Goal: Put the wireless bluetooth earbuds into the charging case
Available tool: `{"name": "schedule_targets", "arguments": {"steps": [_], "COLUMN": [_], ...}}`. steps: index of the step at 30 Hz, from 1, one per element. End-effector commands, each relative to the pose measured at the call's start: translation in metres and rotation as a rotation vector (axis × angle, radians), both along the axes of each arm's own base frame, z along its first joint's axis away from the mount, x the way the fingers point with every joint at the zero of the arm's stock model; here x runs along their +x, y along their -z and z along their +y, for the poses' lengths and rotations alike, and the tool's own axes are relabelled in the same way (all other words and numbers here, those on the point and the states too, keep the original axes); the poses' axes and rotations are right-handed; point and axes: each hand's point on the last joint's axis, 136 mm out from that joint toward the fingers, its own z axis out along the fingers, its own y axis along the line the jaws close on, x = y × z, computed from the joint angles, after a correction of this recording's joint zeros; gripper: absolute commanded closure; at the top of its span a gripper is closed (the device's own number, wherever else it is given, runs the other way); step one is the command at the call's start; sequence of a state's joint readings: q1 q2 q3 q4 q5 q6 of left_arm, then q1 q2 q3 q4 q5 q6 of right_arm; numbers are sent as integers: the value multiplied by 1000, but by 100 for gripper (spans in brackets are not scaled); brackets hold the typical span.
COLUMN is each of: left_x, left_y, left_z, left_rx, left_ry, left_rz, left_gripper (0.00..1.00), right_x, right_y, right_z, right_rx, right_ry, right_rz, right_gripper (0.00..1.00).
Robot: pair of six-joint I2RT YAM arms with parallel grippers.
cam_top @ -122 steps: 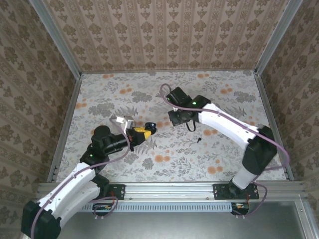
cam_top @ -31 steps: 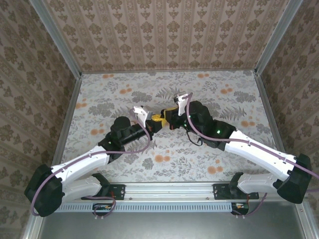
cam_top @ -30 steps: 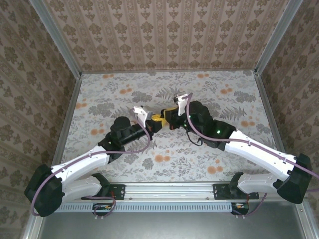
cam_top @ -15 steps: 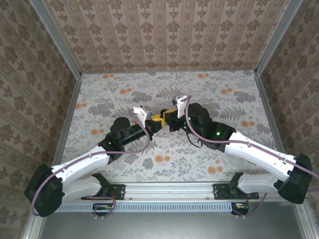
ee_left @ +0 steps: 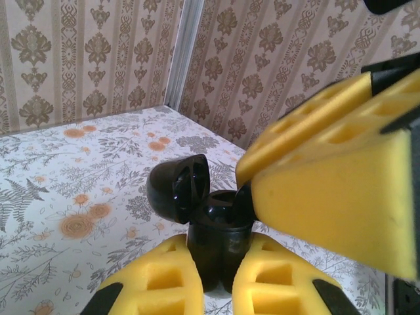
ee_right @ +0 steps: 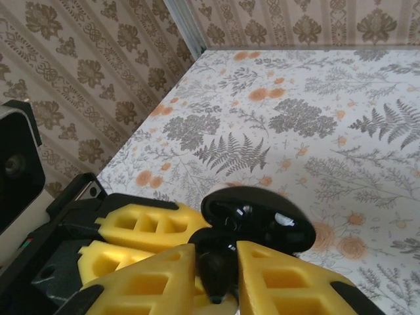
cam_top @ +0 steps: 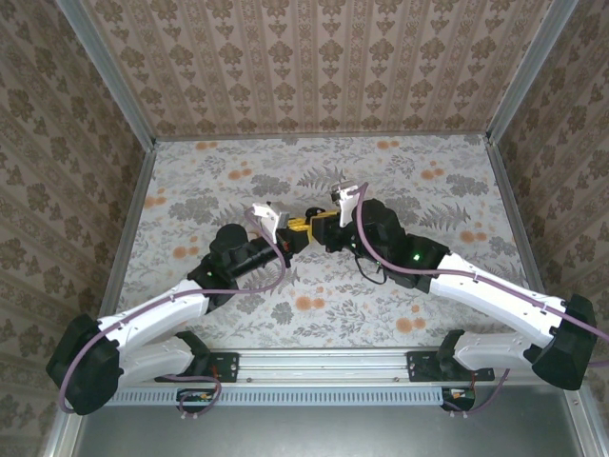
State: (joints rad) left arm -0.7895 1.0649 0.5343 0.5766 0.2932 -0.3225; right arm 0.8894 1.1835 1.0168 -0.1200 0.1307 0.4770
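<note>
Left gripper (ee_left: pixel 220 262) clamps the open charging case (ee_left: pixel 222 223); right gripper (ee_right: pixel 216 256) narrow at its mouth. I can't confirm any earbud seated.

Black case (ee_left: pixel 218 237), yellow end effector fingers (ee_left: pixel 164 283), floral table (cam_top: pixel 400 176).

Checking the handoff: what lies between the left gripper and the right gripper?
The open black charging case, clamped by the left gripper, with the right gripper close over it; the left wrist view shows it.
</note>
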Motion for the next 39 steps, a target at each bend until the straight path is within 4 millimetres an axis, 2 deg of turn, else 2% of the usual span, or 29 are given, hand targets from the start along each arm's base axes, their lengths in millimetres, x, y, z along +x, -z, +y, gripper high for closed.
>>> {"name": "schedule_targets", "arguments": {"steps": [1,5,11,20,29,34,39], "left_x": [4,4,2,-3,-8,-13,-16], "left_y": [-27,-26,-25,-22,-24,-26,-25], "left_z": [8,7,4,-8,-12,-12,-11], "left_rx": [-83,-83,-87,-103,-118,-130,-151], "left_ry": [-38,-29,-11,63,105,129,141], "left_rz": [-45,-40,-37,-13,-3,-1,3], "left_gripper": [100,100,100,100,100,100,100], "right_x": [-21,-21,-21,-9,-10,-10,-8], "right_y": [3,-8,-30,-54,-68,-64,-52], "right_z": [12,10,10,-2,-12,-25,-42], "right_rx": [21,44,92,146,198,211,197], "right_ry": [-81,-73,-67,-47,-95,-106,-82], "right_rz": [51,53,52,82,125,171,219], "right_gripper": [70,57,45,35,37,44,57]}}
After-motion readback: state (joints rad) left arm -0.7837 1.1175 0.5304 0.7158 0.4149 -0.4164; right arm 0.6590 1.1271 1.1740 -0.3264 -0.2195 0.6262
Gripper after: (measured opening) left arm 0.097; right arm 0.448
